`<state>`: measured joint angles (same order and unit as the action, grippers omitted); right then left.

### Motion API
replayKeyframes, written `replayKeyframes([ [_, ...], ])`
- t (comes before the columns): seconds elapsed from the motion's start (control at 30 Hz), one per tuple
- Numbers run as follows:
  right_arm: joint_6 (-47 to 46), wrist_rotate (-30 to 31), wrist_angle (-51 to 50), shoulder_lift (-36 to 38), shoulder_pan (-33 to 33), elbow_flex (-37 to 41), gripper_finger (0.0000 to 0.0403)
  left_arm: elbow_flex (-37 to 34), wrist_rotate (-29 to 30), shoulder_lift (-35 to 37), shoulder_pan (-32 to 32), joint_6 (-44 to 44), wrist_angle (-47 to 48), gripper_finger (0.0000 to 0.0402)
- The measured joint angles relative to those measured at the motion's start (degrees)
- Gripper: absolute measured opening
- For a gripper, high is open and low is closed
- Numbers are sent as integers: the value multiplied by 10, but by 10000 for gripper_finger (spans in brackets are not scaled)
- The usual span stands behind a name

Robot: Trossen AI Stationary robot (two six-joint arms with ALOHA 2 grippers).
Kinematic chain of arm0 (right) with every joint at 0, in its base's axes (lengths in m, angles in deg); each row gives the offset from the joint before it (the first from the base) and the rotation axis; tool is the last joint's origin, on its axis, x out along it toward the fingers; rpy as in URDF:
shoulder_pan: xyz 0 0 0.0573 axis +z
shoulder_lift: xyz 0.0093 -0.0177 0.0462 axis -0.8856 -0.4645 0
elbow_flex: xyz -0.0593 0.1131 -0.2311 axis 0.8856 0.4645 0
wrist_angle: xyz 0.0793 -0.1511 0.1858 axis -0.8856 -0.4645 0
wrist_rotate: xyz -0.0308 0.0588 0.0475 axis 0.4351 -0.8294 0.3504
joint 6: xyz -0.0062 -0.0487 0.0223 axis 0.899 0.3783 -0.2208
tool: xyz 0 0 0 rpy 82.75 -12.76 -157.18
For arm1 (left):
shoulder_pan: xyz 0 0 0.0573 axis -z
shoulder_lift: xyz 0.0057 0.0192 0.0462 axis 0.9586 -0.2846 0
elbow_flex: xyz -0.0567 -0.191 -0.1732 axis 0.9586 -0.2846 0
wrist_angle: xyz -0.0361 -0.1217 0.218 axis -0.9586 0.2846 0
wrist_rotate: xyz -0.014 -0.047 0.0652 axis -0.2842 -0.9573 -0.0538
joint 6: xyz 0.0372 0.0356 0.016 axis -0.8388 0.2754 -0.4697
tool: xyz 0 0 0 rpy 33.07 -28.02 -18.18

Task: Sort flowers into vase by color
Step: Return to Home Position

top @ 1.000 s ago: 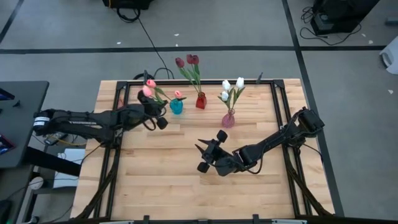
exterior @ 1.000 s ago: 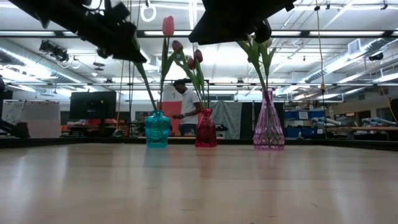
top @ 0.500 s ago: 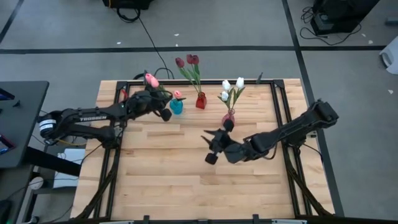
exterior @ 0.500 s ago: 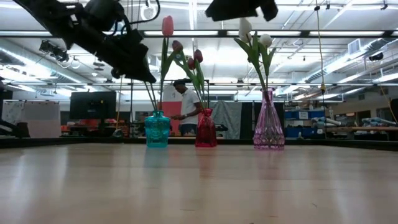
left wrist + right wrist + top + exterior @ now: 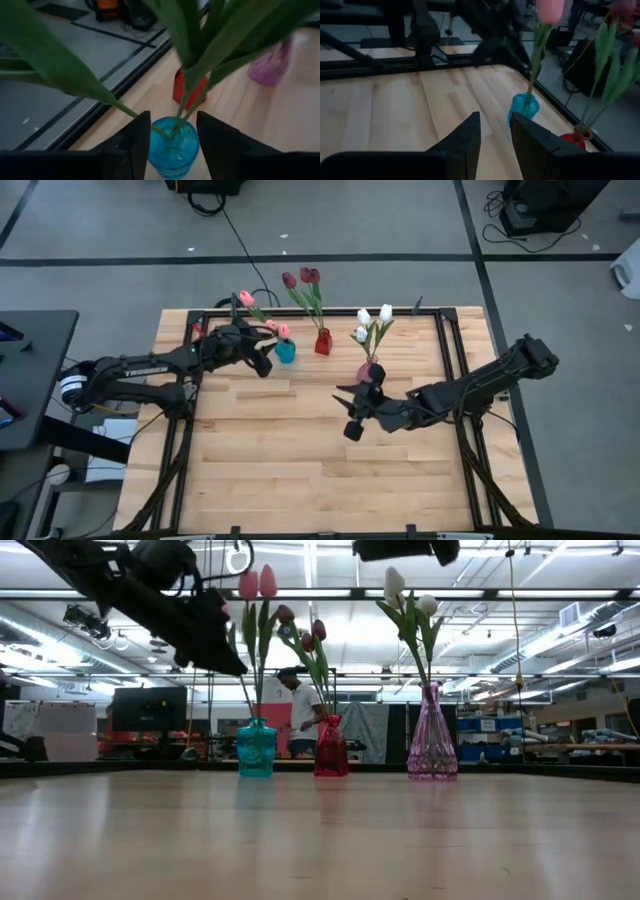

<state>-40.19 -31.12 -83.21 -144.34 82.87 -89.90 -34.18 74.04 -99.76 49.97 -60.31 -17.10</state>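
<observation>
I logged all flowers (image 5: pixel 308 276) in vases (image 5: pixel 432 745), none loose; left gripper (image 5: pixel 172 120) and right gripper (image 5: pixel 494 117) fingers apart, empty.

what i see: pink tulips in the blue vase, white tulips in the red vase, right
Not quite: the white tulips stand in the pink vase, not the red vase, as the low view shows. The rest holds.

The wooden tabletop (image 5: pixel 280 480) stands on a grey floor (image 5: pixel 100 240) marked with black tape lines (image 5: pixel 330 256). Beyond the left fingers (image 5: pixel 134 142), this floor borders the tabletop edge. Ceiling strip lights (image 5: pixel 560 595) illuminate the room. A dark monitor (image 5: pixel 150 708) and a person (image 5: pixel 300 710) stand behind the tabletop.
</observation>
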Motion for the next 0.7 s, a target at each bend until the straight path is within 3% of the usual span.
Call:
replayKeyframes([
  [0.13,-18,-3,24,61,-10,72,118,-3,-20,63,4,1,35,177],
  [0.33,-3,-19,148,200,-22,236,118,-59,-21,182,40,17,36,178],
  [0.5,-16,-134,221,318,-84,357,118,-95,-13,246,66,31,27,178],
  [0.7,-45,-267,248,407,-183,453,118,-133,1,299,86,31,-11,178],
])
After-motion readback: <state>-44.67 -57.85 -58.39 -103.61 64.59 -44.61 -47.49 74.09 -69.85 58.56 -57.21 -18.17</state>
